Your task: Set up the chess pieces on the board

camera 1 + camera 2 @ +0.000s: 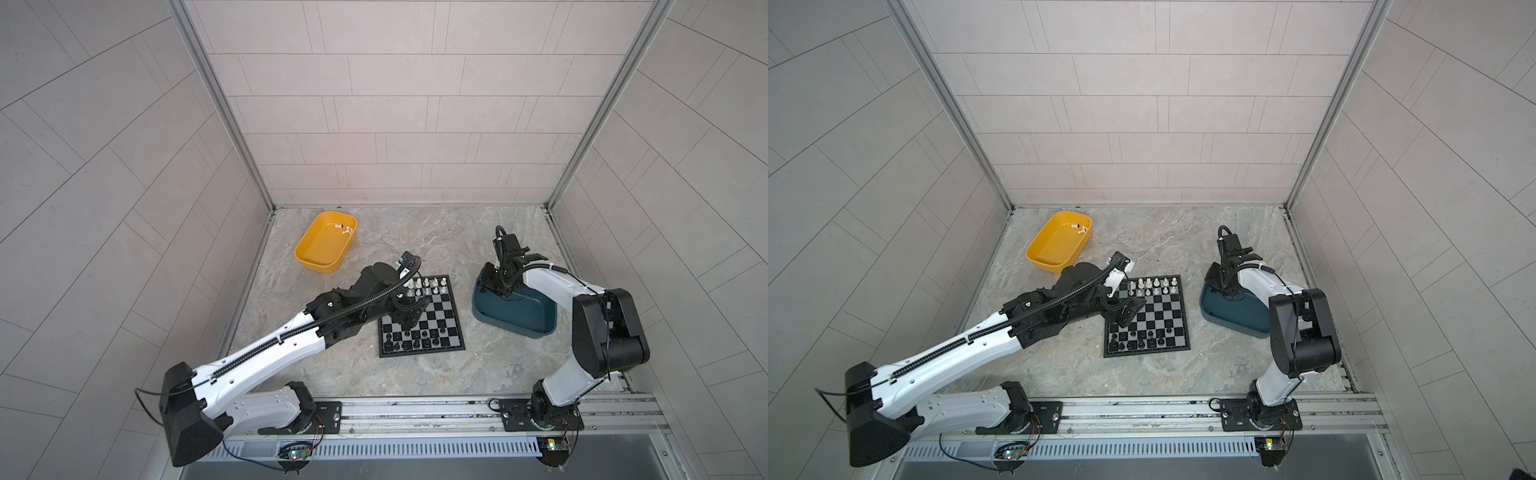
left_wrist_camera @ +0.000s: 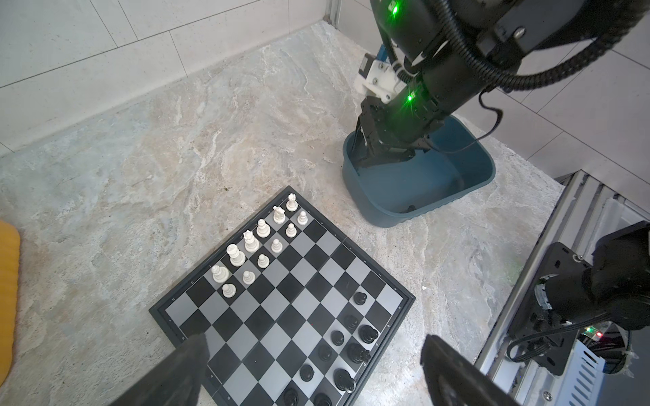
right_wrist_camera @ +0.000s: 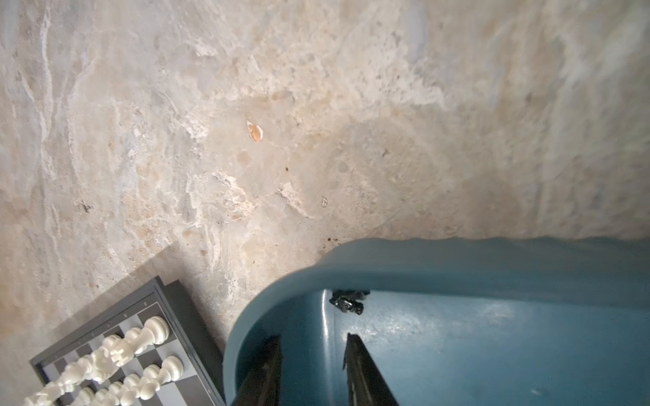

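**Right claw down in teal tray, black piece just ahead**

Right claw (image 3: 313, 339): jaws stand apart with nothing between them, low inside the teal tray (image 3: 457, 260). A black piece (image 3: 348, 303) lies on its side just ahead of the fingertips, tucked into the tray's corner against the wall.

Left claw (image 2: 313, 339): spread wide and empty, hovering over the left side of the board (image 2: 306, 267).

Handling, as a judgement: the piece is tiny, light, hard and smooth, so it will likely skate or roll if you nudge it. Take it across the narrow stem, above the base. The corner wall leaves little room for the outer finger, so plan to come in along the wall.

Board: white pieces (image 2: 251, 242) stand in two rows at the far edge, with squares at one end bare. Black pieces on the board (image 2: 357, 351) fill part of the near rows. A few loose white pieces (image 1: 343, 228) lie in the yellow tray (image 1: 316, 249), far left.

Surface: the bench (image 1: 415, 374) is flat, matt and mottled like stone.

Room: pale tiled walls (image 1: 395, 104) close in three sides. The board sits between the two trays.
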